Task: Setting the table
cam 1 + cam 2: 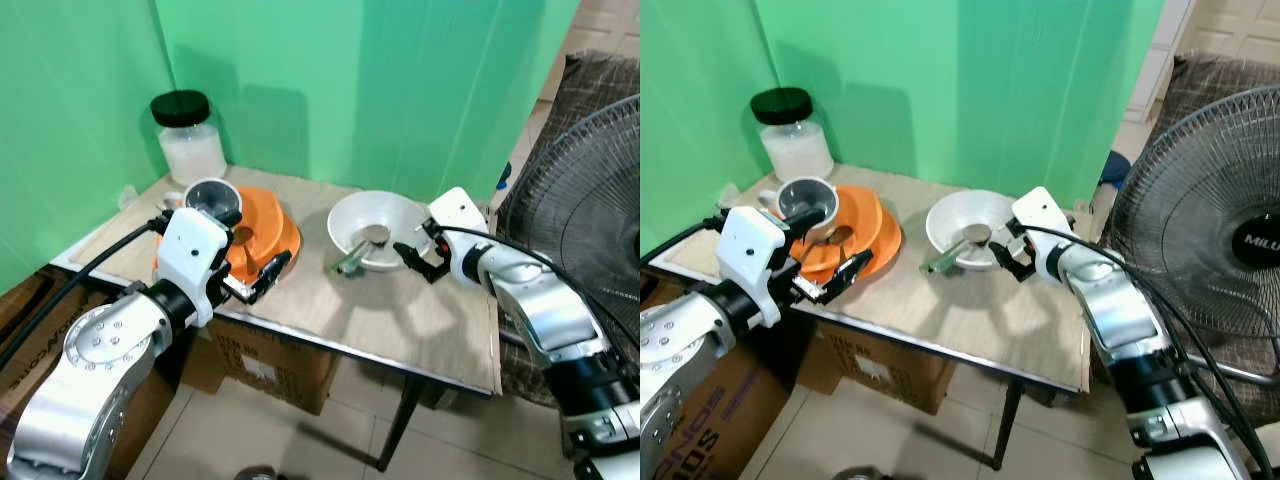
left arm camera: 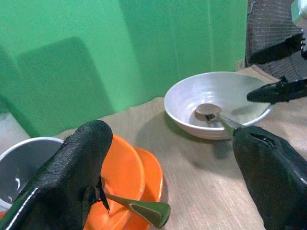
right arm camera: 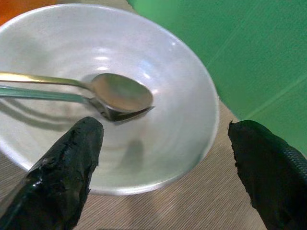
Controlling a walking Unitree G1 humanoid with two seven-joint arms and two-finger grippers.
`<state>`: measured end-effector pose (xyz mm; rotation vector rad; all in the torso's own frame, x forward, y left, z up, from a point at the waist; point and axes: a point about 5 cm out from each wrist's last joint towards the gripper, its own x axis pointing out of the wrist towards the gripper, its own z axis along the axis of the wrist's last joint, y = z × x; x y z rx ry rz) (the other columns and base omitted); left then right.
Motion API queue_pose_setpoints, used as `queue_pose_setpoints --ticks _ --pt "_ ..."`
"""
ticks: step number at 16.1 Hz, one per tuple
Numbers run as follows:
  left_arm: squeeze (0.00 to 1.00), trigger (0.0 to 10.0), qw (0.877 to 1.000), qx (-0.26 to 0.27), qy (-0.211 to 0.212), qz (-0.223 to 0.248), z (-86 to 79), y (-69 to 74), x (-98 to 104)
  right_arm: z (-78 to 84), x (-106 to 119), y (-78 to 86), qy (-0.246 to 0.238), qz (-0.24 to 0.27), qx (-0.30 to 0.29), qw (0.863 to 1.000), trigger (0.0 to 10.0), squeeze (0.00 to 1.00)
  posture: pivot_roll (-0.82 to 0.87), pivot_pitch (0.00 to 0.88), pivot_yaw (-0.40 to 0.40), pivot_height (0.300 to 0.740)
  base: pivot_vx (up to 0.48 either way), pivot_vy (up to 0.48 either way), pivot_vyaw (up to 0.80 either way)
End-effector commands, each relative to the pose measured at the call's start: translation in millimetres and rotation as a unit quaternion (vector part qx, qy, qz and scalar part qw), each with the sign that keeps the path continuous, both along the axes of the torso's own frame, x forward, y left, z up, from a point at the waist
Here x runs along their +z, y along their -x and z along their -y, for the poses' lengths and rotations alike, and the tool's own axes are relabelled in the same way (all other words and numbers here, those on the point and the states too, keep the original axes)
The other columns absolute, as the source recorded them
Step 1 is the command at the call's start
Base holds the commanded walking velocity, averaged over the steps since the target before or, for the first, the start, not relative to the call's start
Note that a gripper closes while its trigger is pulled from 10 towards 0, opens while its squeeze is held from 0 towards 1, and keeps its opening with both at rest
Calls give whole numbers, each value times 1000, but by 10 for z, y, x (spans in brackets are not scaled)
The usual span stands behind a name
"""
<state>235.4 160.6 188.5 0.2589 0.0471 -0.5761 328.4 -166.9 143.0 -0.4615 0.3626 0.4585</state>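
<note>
A white bowl stands mid-table with a spoon in it, and a green-tipped handle sticks out over its front rim. My right gripper is open, hovering right beside the bowl's right rim with nothing between its fingers. To the left lie stacked orange plates carrying a grey-white mug and a green-handled spoon. My left gripper is open and empty, well above the table's front edge beside the plates.
A jar with a black lid stands at the table's back left corner. A large fan is close on the right. Cardboard boxes sit under the table. Green sheets hang behind.
</note>
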Motion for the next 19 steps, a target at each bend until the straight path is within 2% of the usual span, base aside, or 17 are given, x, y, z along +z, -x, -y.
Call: queue_pose_setpoints --ticks 1,5,9,12,13,14,15,17,18,19 --pt "0 10000 1000 0 -7 -5 -5 17 -13 26 -7 -35 30 0 5 1000 10000 0 131 0 4 740 0 0 0" --pt "0 10000 1000 7 -9 -5 -8 31 -27 167 10 -129 53 6 -20 998 10000 0 137 0 -10 740 0 0 0" --pt "0 10000 1000 13 -13 -3 -16 30 -42 355 139 -290 60 42 -60 995 10000 0 133 0 -11 740 0 0 0" --pt "0 10000 1000 16 -15 -1 -13 21 -43 333 230 -384 47 64 -64 995 10000 0 136 0 -14 740 0 0 0" --pt "0 10000 1000 17 -15 1 -12 20 -40 266 312 -433 23 74 -55 995 10000 0 137 0 -17 740 0 0 0" --pt "0 10000 1000 15 -15 1 -5 22 -38 145 418 -473 -25 73 -37 996 10000 0 134 0 -17 740 0 0 0" --pt "0 10000 1000 9 -16 -3 5 33 -44 52 470 -490 -49 57 -25 997 10000 0 134 0 -17 740 0 0 0" --pt "0 10000 999 -16 -24 -22 36 90 -81 -244 553 -508 -124 -29 6 992 10000 0 125 0 -25 740 0 0 0" --pt "0 10000 998 -21 -33 -39 19 123 -112 -392 545 -505 -156 -91 2 984 10000 0 118 0 -33 740 0 0 0" --pt "0 10000 998 -23 -35 -45 10 136 -121 -439 541 -502 -163 -112 1 980 10000 0 118 0 -33 740 0 0 0"
